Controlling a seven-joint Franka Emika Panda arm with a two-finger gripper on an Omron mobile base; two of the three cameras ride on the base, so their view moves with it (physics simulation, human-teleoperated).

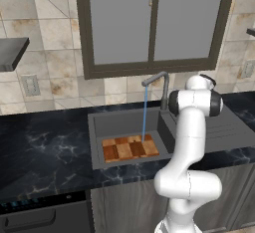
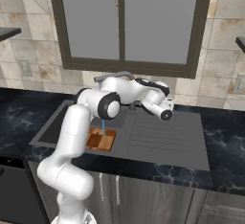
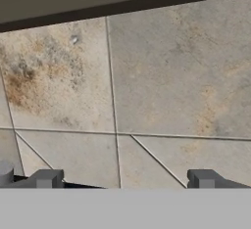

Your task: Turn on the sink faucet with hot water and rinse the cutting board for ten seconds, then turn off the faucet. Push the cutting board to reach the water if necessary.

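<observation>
Water running, end effector parked up by the wall

End effector [image 3: 124, 179] is wide open with nothing in it, facing beige wall tile under the window frame [image 3: 122, 3]. Faucet [image 1: 158, 85] sits just beside it; water [image 1: 145, 112] drops onto the board [image 1: 130, 147], which lies below and off to the side in the sink [image 1: 99, 127] by its front edge. Drainboard [image 2: 162, 137] underneath is bare.

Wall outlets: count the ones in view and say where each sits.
2. One wall outlet is on the tiled wall left of the sink, below the window's left corner; another is at the far right, above the counter. The arm may hide more.
</observation>
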